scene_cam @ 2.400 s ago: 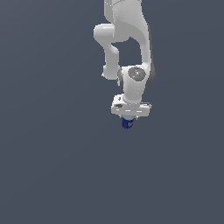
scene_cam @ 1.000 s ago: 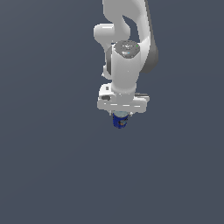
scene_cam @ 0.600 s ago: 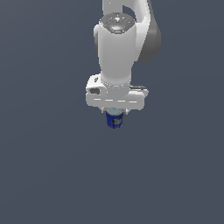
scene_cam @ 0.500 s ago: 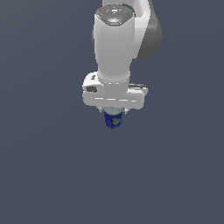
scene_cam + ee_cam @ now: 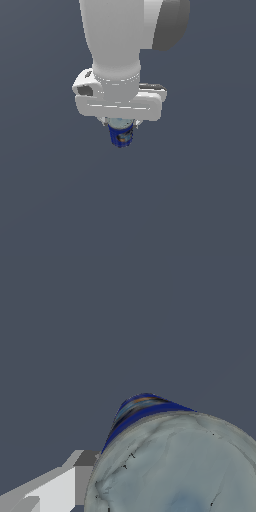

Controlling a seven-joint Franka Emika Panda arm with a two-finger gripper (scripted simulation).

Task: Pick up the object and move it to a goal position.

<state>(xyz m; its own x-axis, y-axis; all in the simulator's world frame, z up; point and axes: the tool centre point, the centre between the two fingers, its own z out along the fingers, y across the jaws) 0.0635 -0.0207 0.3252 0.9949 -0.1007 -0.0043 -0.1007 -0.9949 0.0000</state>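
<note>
The object, a small dark-blue can (image 5: 120,136) with a silvery-grey top and an orange-white label mark, hangs under the white hand in the exterior view. My gripper (image 5: 120,129) is shut on the can, and its fingers are mostly hidden behind the wide white hand. In the wrist view the can's grey top (image 5: 180,466) fills the near corner, its blue side (image 5: 140,408) shows beyond it, and one white finger (image 5: 55,488) presses against its side.
A plain dark grey-blue background (image 5: 200,200) lies all around the arm. The large white arm (image 5: 117,40) takes up the upper middle of the exterior view. Nothing else shows.
The arm with the can has come much closer to the exterior camera and shifted slightly toward that view's left; the can stays held in the gripper throughout.
</note>
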